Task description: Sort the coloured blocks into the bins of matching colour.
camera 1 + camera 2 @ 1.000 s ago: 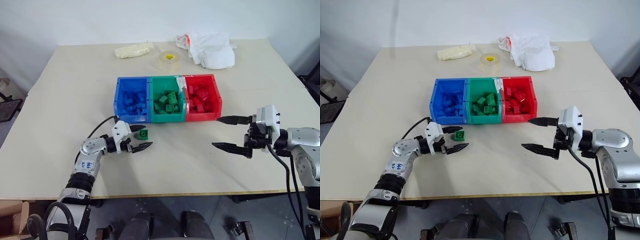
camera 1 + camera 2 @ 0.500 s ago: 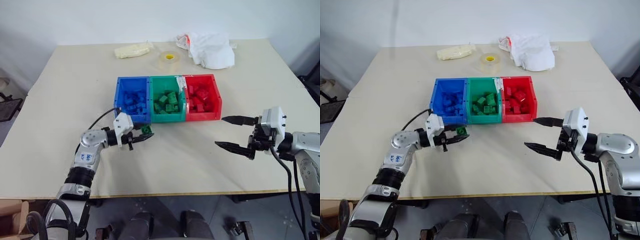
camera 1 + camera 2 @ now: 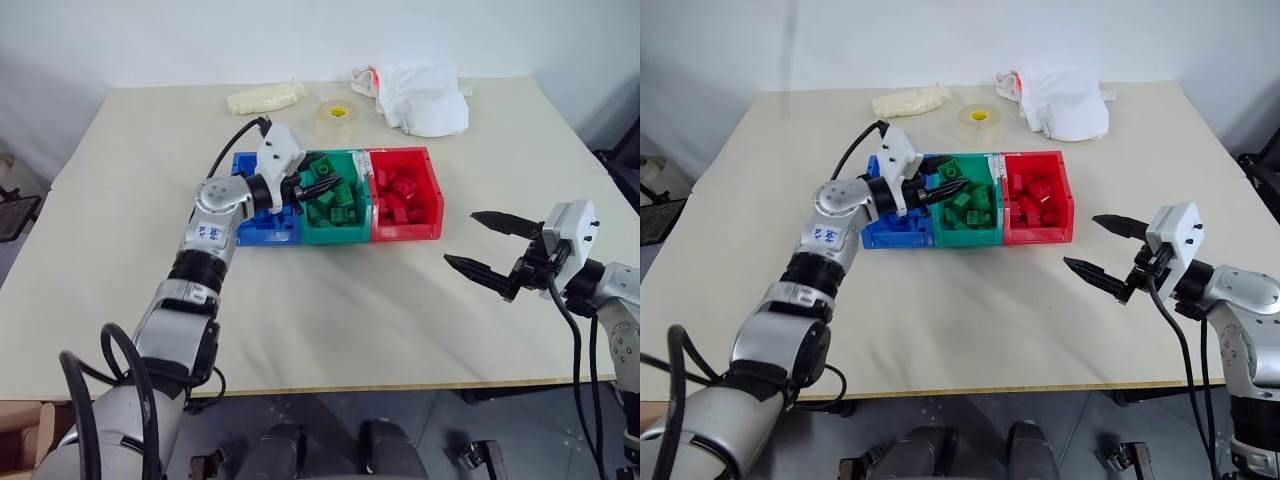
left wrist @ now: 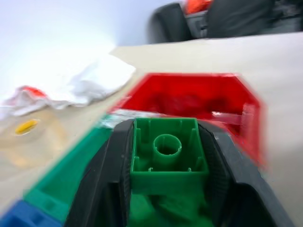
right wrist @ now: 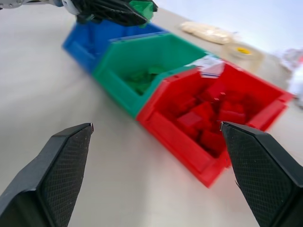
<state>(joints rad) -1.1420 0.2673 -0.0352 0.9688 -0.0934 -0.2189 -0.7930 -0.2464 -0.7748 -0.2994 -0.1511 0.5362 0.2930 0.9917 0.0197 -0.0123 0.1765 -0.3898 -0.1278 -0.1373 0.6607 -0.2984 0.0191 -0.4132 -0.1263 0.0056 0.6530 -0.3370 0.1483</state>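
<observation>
We carry a green block [image 4: 165, 153] in our left gripper [image 3: 318, 187], and the step in hand is, as we judge it, the drop into the green bin [image 3: 352, 235]. To do it well we should keep the block fully past the bin's near-left rim and over the green pile as we let go, where from the head views the fingertips already are, past the edge between the blue bin [image 3: 240, 195] and the green one; a release too far left could send the block into the blue. We should also let go low, so it does not bounce out. The block sits squarely between the two black fingers [image 4: 104, 179], pinched on both sides, its hollow underside facing the wrist camera, with the red bin [image 4: 189, 99] beyond it. Our right gripper [image 3: 488, 244] hangs over bare table [image 3: 330, 310] to the right of the bins, well apart from them, its fingers spread wide and holding nothing.
</observation>
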